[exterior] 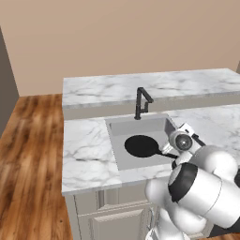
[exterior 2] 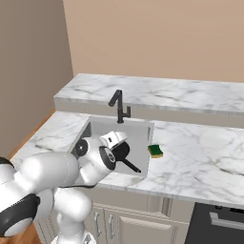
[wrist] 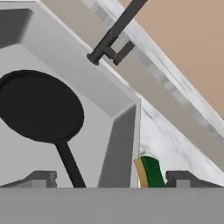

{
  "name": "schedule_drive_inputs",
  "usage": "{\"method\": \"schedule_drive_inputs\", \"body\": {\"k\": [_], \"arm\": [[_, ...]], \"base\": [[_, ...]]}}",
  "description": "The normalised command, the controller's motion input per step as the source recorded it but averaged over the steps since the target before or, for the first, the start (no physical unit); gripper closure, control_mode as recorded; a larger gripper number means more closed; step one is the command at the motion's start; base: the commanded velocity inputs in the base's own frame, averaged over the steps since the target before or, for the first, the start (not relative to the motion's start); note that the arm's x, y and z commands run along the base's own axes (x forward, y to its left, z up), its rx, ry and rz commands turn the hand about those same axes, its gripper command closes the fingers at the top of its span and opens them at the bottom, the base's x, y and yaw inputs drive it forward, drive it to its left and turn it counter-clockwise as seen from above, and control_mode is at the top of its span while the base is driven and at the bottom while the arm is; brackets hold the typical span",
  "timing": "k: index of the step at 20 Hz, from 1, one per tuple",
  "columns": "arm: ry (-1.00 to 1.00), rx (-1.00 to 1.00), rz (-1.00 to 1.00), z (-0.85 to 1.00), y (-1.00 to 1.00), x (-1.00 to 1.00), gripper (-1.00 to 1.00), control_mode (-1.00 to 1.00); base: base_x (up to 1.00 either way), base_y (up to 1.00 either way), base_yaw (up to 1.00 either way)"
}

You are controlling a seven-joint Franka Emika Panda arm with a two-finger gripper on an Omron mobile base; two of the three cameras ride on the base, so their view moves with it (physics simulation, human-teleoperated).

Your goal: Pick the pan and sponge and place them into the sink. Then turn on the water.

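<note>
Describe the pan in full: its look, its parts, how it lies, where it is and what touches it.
The pan is a flat, round, matte black frying pan with a thin straight black handle. It lies flat, right way up, on the floor of the grey sink, empty, with no water on it. In the left base view its handle runs toward the robot arm. In the hand view the handle runs down between the two finger tips of the open gripper, which does not hold it.

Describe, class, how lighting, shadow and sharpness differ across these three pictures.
Left base view: flat even light, no glare, the pan a matte black disc. Right base view: soft, slightly blurry edges, the sponge casting little shadow. Hand view: sink walls shaded in grey steps.
</note>
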Motion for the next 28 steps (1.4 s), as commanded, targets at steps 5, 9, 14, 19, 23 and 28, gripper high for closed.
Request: {"method": "schedule_drive_inputs", "body": {"k": [5,9,14,19,23,28], "arm": [[0.12,0.15,-0.15,1.00,0.00,0.00,-1.00,-1.00],[0.17,0.20,-0.13,1.00,0.00,0.00,-1.00,-1.00],[0.25,0.26,-0.13,1.00,0.00,0.00,-1.00,-1.00],[0.26,0.21,-0.09,0.75,0.00,0.00,-1.00,-1.00],[0.18,0.04,-0.03,0.04,-0.05,0.00,-1.00,-1.00],[0.10,-0.03,-0.01,-0.38,-0.12,0.00,-1.00,-1.00]], "base": [[0.00,0.00,0.00],[0.00,0.00,0.00],[0.00,0.00,0.00],[0.00,0.00,0.00],[0.00,0.00,0.00],[0.00,0.00,0.00]]}}
